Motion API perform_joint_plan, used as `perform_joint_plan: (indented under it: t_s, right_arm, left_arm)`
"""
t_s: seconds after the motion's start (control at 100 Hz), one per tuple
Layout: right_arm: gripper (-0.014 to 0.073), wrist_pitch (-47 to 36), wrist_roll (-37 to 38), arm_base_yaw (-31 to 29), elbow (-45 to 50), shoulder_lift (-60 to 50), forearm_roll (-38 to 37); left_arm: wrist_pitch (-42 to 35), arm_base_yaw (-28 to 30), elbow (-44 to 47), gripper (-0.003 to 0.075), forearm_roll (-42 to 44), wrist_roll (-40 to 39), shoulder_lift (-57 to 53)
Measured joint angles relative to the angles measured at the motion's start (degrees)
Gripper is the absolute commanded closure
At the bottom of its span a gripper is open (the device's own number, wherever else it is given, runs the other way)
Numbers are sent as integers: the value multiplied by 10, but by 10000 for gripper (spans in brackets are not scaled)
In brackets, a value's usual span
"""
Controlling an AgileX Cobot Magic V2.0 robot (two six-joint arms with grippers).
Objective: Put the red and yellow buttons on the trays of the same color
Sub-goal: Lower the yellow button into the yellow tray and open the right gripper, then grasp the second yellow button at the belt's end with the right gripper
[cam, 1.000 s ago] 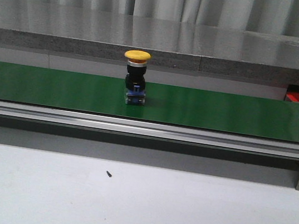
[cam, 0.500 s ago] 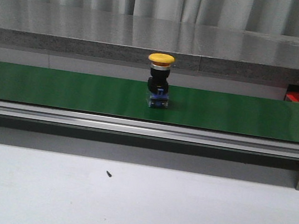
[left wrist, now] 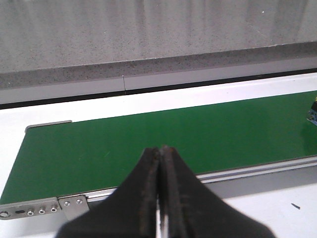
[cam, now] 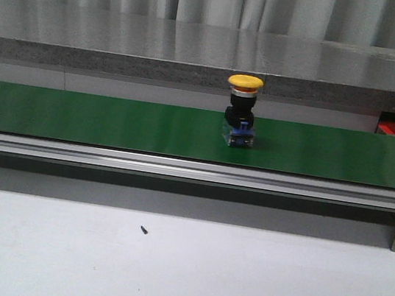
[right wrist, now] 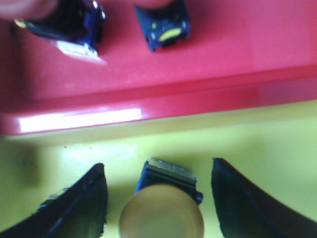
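Fingers of the right gripper [right wrist: 158, 198] stood spread, a yellow button [right wrist: 162, 214] between them with a gap on each side, resting on the yellow tray [right wrist: 257, 144]. Just beyond the tray's edge lay the red tray [right wrist: 223, 54], holding two buttons [right wrist: 163, 22] whose caps were cut off by the frame. The left gripper [left wrist: 161, 163] was closed on nothing, held high short of the green conveyor belt [left wrist: 148, 144], bare toward its left end. On the belt [cam: 76, 115], right of centre, another yellow button [cam: 241, 111] stood upright with open belt either side.
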Motion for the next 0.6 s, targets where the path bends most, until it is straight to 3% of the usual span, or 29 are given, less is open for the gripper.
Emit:
perform_joint_plan:
  t_s: [0.33,0.6]
  right_arm:
    - [125,39,-28,17,0,-109,64]
    - [123,77,-97,138,0,-140,84]
  left_arm:
    - [0,0,0,740,0,0,0]
    - [0,0,0,740,0,0,0]
